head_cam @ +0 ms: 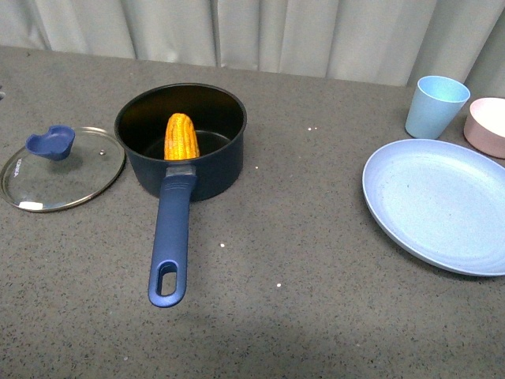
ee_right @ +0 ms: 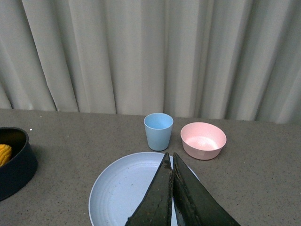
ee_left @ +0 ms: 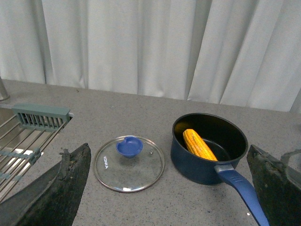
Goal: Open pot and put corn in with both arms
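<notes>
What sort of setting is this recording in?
Likely a mock kitchen counter: a grey speckled countertop with a pot, glass lid and plate, a wire dish rack alongside, and white curtains behind.

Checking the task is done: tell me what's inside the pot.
One corn cob leans inside the pot, tip up against the far wall. The floor beneath the cob is hidden. The glass lid lies beside the pot.

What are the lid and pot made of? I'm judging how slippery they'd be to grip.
The lid: apparently clear glass with a shiny metal rim; the table shows through it. Its blue knob looks matte, maybe silicone or plastic. The pot: probably coated metal, dark navy outside, black inside.
</notes>
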Robot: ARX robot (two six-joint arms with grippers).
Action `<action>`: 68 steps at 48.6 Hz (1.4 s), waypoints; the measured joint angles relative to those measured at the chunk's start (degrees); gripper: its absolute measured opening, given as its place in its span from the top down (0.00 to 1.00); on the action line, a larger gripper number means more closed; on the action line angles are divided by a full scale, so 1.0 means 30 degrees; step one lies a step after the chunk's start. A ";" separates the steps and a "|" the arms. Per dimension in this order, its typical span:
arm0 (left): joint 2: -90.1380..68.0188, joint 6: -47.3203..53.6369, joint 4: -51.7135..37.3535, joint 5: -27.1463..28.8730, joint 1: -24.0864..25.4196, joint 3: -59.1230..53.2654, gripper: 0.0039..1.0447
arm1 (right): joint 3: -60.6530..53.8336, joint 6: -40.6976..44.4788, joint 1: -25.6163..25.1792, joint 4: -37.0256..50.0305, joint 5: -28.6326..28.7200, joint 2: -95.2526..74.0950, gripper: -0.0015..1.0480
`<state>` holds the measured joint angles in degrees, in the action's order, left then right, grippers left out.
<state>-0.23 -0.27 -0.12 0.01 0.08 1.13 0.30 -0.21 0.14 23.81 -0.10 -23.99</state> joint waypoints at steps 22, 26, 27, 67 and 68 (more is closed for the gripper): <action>0.0000 0.0000 0.0000 -0.0007 0.0000 0.0000 0.06 | 0.0000 0.0000 0.0000 -0.3322 0.0007 0.3453 0.99; 0.0000 0.0000 0.0000 0.0000 0.0000 0.0000 0.06 | 0.0000 0.0000 0.0000 -0.3701 0.0007 0.3825 0.99; 0.0000 0.0000 0.0000 0.0000 0.0000 0.0000 0.06 | 0.0000 0.0000 0.0000 -0.3752 0.0007 0.3869 0.99; 0.0000 0.0000 0.0007 0.0000 0.0000 0.0000 0.06 | 0.0007 0.0036 0.0000 -0.7905 0.0058 0.7912 0.13; 0.0000 0.0000 0.0007 -0.0007 0.0000 0.0000 0.06 | 0.0007 0.0036 0.0000 -0.7905 0.0058 0.7912 0.10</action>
<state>-0.23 -0.27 -0.10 -0.01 0.08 1.13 0.32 -0.10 0.14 0.10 0.08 -0.25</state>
